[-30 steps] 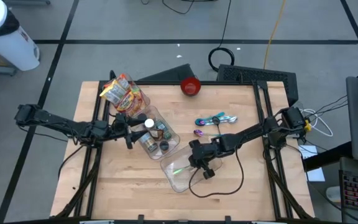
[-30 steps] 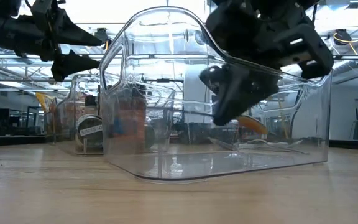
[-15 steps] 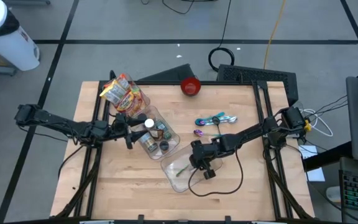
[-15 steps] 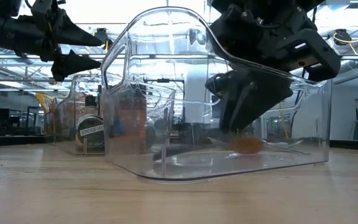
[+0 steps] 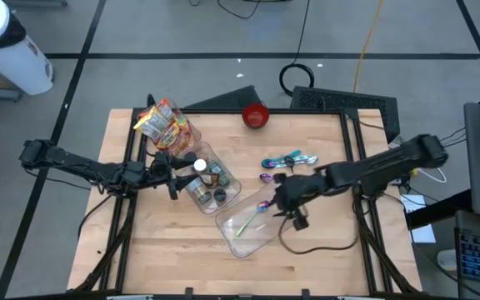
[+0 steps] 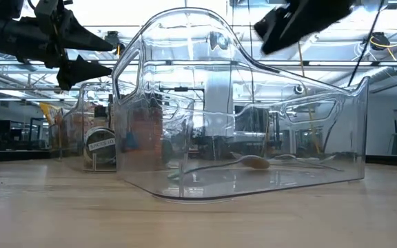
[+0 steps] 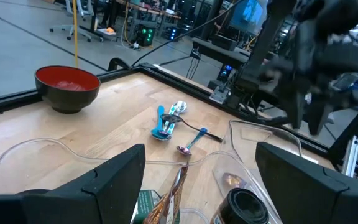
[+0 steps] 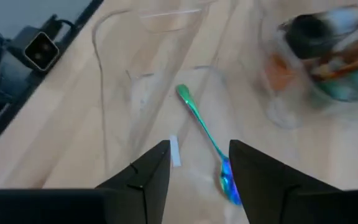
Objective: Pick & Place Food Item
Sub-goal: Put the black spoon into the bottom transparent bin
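An iridescent spoon [image 5: 251, 218] lies flat on the floor of a clear plastic bin [image 5: 242, 237] at the table's middle front. It also shows in the right wrist view [image 8: 204, 137] and the low view [image 6: 253, 162]. My right gripper [image 5: 283, 204] is open and empty, above the bin's right rim, with the spoon below and ahead of its fingers [image 8: 197, 186]. My left gripper [image 5: 176, 173] is open and empty and hovers at the left side of a clear bin of jars [image 5: 209, 185].
Another clear bin of snack bags [image 5: 167, 125] stands at the far left. A red bowl [image 5: 256, 115] sits at the far edge. Several coloured utensils [image 5: 287, 162] lie right of centre. A black cable [image 5: 315, 246] trails below the right gripper. Bare wood lies along the near edge.
My right gripper has risen out of the clear bin and gone toward the table's right edge, leaving the spoon lying on the bin's floor. The spoon has shifted a little lower inside the bin.
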